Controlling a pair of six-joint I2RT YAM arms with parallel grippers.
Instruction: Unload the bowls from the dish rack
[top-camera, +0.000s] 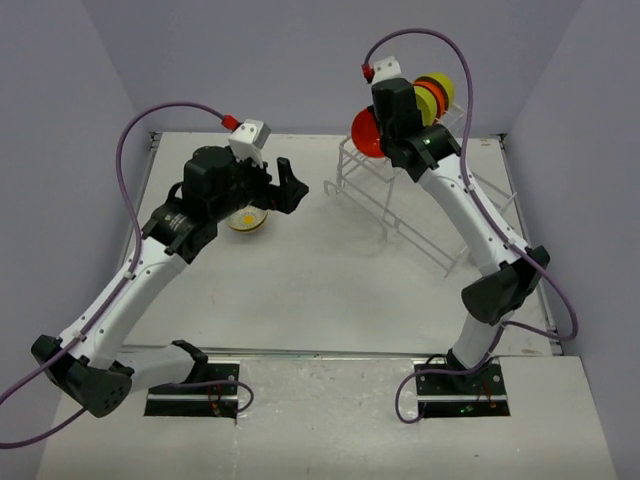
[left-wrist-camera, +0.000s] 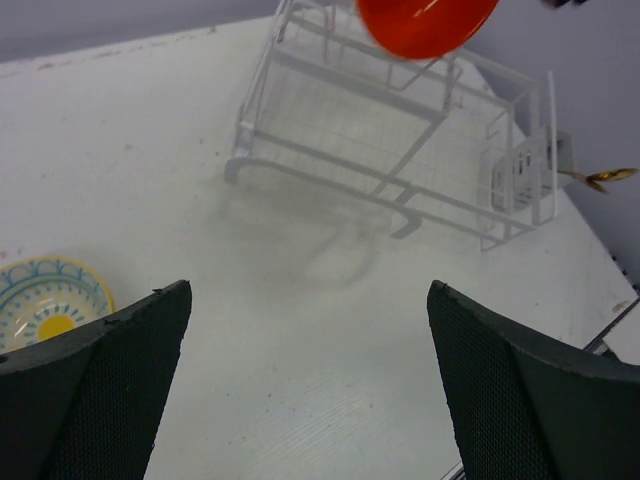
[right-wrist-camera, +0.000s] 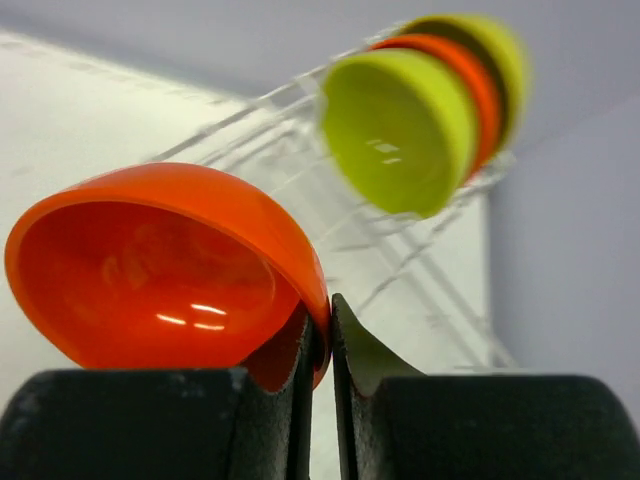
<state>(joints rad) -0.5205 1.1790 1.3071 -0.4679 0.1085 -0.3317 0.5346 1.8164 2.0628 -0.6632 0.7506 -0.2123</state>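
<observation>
Both right fingers are pressing together on the rim of one orange-red bowl. They are pinching its wall between them, so the bowl is hanging tipped on its edge with its glossy hollow facing the wrist camera. In the top view that bowl is hovering up at the far left corner of the dish rack, apart from the others.

Just beyond it, three more bowls are standing on edge in the rack's far end, nested one behind another. A lime-green bowl is sitting in front, a second orange-red bowl behind it, and a yellow bowl at the back. All three are showing blurred in the right wrist view. The rack itself is standing on the white surface at the far right, its long sloping rails running toward the near right.

Both left fingers are standing wide apart, holding nothing, and are hanging above the surface facing the rack. Near the left one, a cream bowl with a blue rim pattern and a yellow centre is sitting upright on the surface, well apart from the rack. In the top view it is lying partly hidden beneath the left arm's wrist.
</observation>
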